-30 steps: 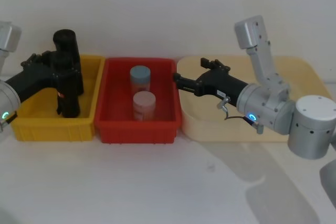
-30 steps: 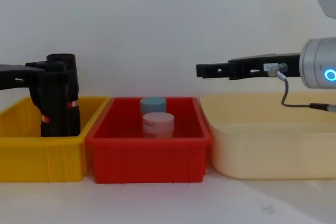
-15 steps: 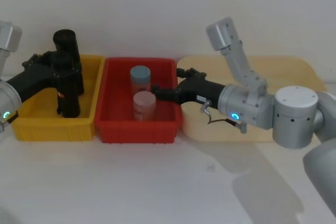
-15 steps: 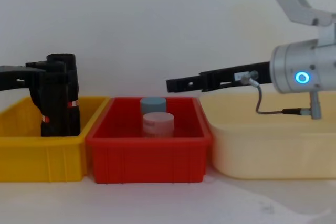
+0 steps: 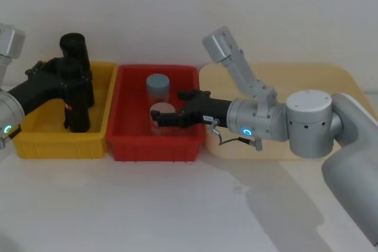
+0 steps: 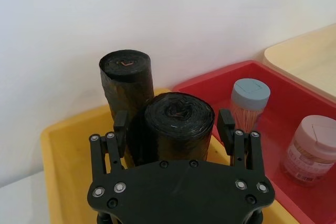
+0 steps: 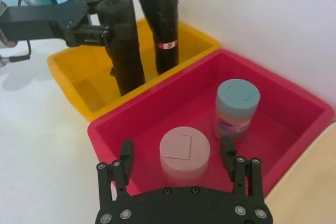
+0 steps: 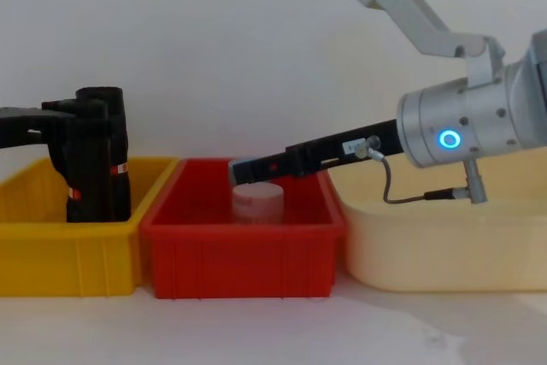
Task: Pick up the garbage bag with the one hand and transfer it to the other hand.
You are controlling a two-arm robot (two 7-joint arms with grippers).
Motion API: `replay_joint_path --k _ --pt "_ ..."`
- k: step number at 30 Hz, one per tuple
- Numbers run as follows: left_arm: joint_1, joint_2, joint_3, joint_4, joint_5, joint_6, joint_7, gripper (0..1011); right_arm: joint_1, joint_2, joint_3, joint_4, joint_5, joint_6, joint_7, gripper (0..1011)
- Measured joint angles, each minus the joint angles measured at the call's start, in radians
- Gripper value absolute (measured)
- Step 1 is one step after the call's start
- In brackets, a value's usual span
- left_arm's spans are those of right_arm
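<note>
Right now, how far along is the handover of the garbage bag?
Done: the left gripper is at the garbage bag, near its top. In hand: the bag's lower end is down inside the yellow bin, so it looks not yet lifted; the open right gripper hovers over the red bin. Left: lift the bag, bring the grippers together, pass it across.

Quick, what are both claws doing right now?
Left claw: open around the garbage bag.
Right claw: open, holding nothing.
</note>
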Motion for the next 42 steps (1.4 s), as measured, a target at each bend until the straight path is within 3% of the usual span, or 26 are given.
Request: replay_joint_path --k 16,42 --pt "-0.001 0.000 0.000 0.002 0.000 0.000 0.000 1000 0.064 -0.010 -0.060 0.070 -0.052 -0.009 0.010 1004" --pt "-0.001 0.000 0.000 0.002 0.000 0.000 0.000 1000 0.099 -0.043 -0.076 0.151 -0.081 -0.015 0.031 1004"
